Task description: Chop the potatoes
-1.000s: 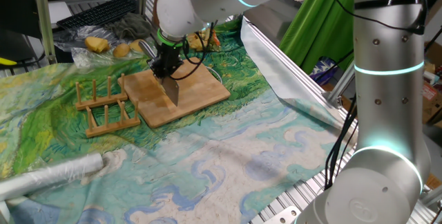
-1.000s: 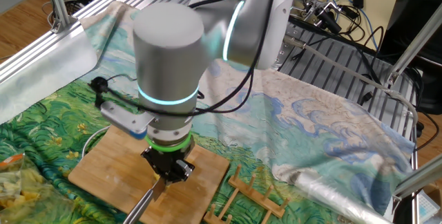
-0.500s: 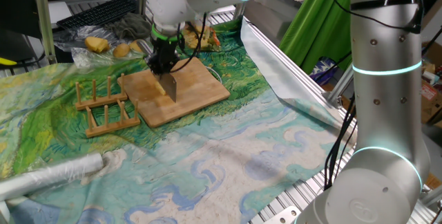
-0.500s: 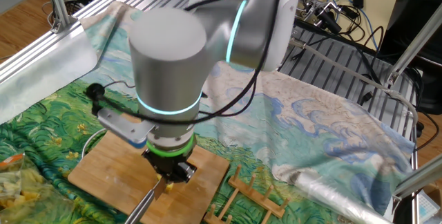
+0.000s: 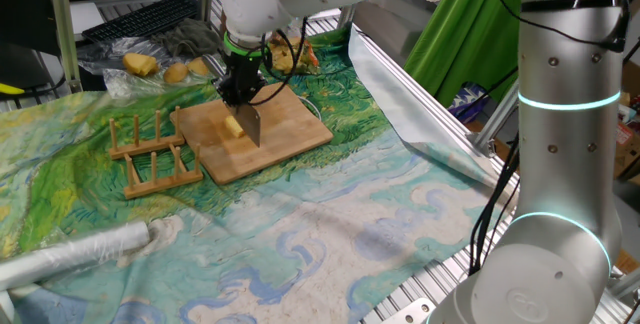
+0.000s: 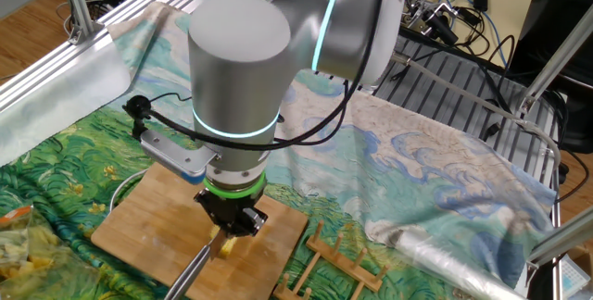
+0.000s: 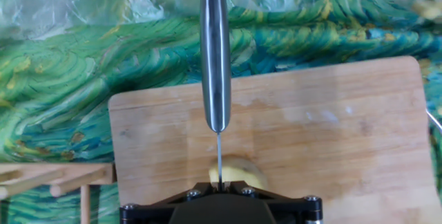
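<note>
Jaws (image 5: 241,99) tight on knife (image 7: 215,51), potato (image 7: 237,173) clearest from hand view

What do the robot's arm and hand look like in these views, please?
The arm is built of thick silver-grey cylindrical links with glowing cyan rings at the joints. A green band sits just above the small black hand, and thin black cables loop around the wrist.

Potato (image 5: 233,126) on board (image 5: 290,129) (under knife (image 5: 250,124))

One pale-yellow, skinless potato lump (image 7: 237,173) is lying flat at lower centre of the hand view, partly hidden at the frame's bottom edge.
</note>
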Motion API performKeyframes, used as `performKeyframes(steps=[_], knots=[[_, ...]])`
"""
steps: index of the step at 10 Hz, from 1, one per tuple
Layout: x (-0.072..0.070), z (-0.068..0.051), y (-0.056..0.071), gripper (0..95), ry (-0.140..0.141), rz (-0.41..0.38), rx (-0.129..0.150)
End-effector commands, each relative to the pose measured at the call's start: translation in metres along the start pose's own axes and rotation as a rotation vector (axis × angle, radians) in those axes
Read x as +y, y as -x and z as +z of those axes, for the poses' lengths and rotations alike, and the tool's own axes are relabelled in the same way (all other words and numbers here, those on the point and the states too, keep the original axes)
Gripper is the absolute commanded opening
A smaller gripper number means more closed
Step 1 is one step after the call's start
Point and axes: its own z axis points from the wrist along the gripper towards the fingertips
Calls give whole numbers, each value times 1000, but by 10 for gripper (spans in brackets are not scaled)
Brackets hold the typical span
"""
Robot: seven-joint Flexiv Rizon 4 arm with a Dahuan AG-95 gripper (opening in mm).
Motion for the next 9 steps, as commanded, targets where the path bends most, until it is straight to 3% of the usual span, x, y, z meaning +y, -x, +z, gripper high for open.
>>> performKeyframes(steps=[1, 2, 5, 6, 7, 9], knots=[[-1, -3, -3, 0, -2, -1, -2], [-1, 1, -2, 0, -2, -9, 0], [5, 40, -1, 0, 22, -10, -27], [6, 48, -2, 0, 27, 0, -37], [7, 40, -3, 0, 19, 4, -15], [9, 29, -4, 0, 15, 10, -2]])
